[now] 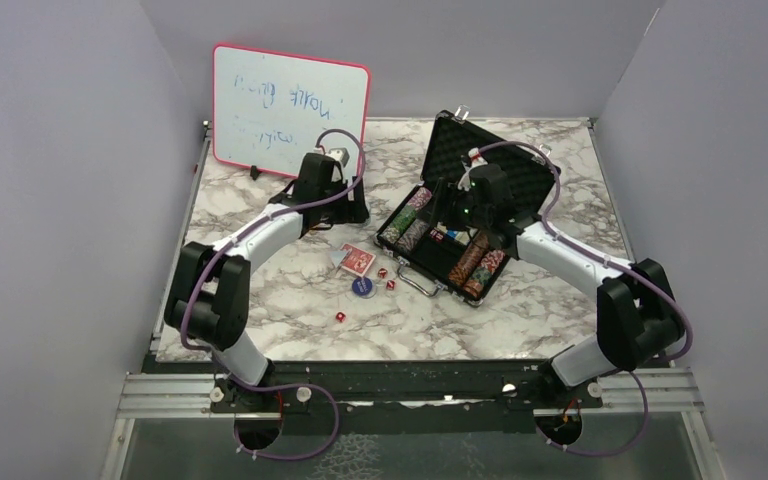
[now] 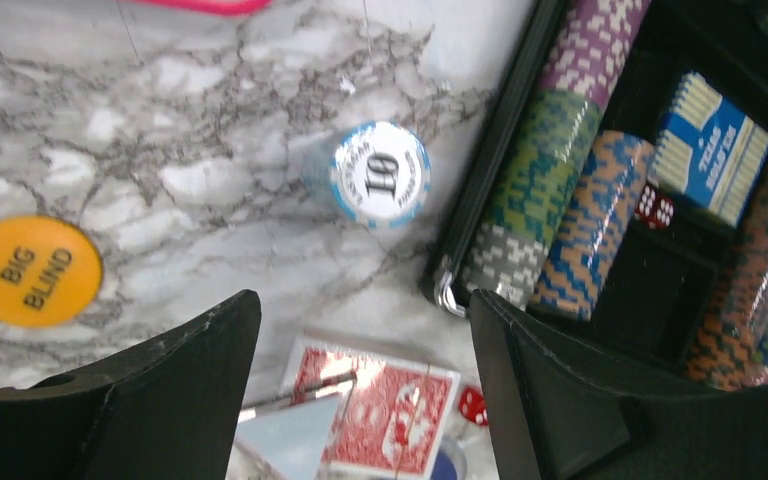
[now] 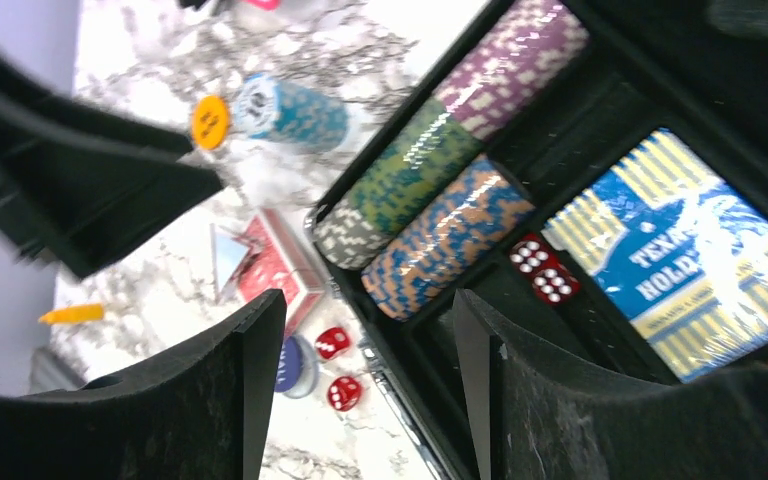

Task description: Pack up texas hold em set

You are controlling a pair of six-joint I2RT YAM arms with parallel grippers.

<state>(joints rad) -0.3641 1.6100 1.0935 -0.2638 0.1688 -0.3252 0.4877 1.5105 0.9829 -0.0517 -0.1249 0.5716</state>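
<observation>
Left wrist view: the left jaws stand wide apart and hold nothing, hovering over the marble surface (image 2: 160,120) just beside the open black case (image 2: 475,200). Between them, lower down, we see the red-backed cards (image 2: 390,415) with a red die (image 2: 472,405) at their edge. Further out sit a loose blue chip stack (image 2: 380,175) and the orange button (image 2: 30,270).

The right jaws are likewise apart and empty, above the case's middle compartment. There two dice (image 3: 543,270) and a blue card box (image 3: 690,265) lie beside the packed chip stacks (image 3: 440,190).

We judge the packing part done: the cards, the loose chips, the orange button, the blue button (image 3: 288,362) and several dice lie outside. Next, we think, the left arm must descend squarely over one loose piece. The flat cards look hard to pinch off the surface.
</observation>
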